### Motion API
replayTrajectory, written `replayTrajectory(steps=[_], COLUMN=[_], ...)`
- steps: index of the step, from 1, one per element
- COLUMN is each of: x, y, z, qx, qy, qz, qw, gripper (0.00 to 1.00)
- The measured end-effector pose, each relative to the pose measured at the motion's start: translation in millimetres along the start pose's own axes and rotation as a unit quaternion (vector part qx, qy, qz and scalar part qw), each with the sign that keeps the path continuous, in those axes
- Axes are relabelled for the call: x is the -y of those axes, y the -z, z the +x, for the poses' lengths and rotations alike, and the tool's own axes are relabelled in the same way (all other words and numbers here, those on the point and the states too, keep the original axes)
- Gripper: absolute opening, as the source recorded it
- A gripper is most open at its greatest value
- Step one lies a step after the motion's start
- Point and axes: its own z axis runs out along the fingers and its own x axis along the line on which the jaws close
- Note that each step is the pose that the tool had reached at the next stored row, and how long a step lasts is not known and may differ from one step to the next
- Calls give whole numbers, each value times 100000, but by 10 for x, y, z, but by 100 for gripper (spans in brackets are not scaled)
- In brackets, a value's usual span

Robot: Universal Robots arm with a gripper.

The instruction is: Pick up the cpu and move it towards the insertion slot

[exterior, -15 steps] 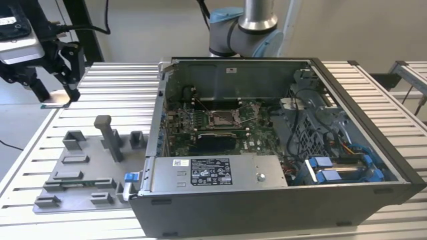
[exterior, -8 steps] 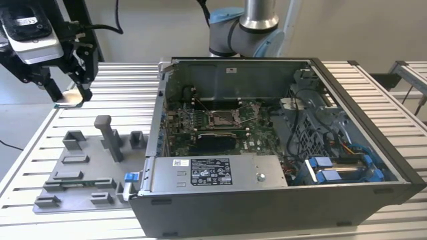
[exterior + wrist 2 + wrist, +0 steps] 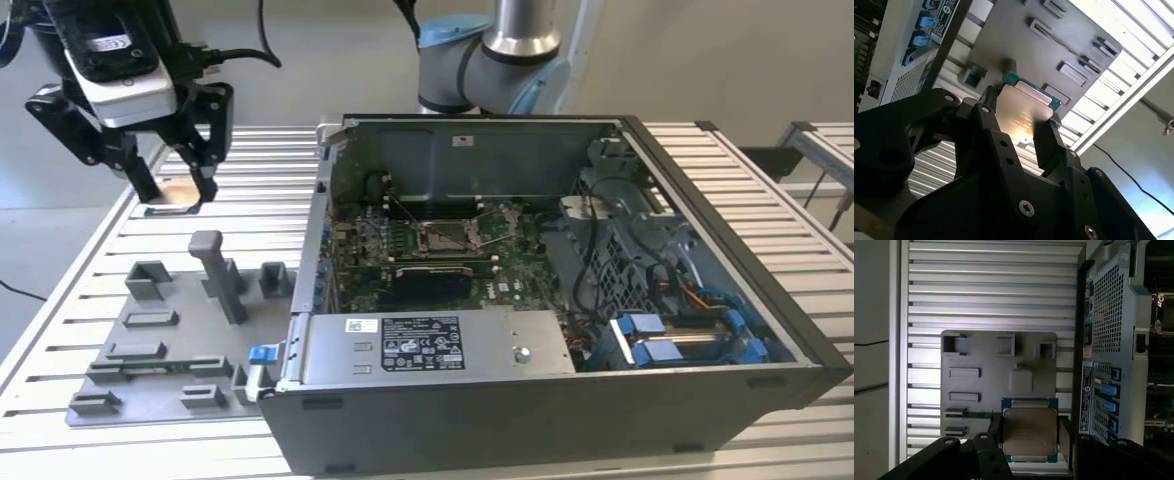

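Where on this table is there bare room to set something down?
Bare slatted metal table lies bordered by the black gripper holding the silvery square cpu, the open dark computer case and the grey plastic fixture plate. Inside the case is crowded.

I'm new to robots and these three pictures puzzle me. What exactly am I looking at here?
It is a robot arm with a gripper. The exterior view comes from a camera off the arm; both wrist views come from cameras riding at its wrist. On the slatted table sit a grey plate of holders and an open computer case. The fingers are shut on the cpu, a small silvery chip, outside the case. Its slot is on the green board inside.
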Motion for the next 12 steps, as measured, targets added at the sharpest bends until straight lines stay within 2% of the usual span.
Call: replayTrajectory(steps=[12], x=[4], y=[-3], z=[-481], qx=[-1], qy=[1], qz=[2], qw=[100000], gripper=[0])
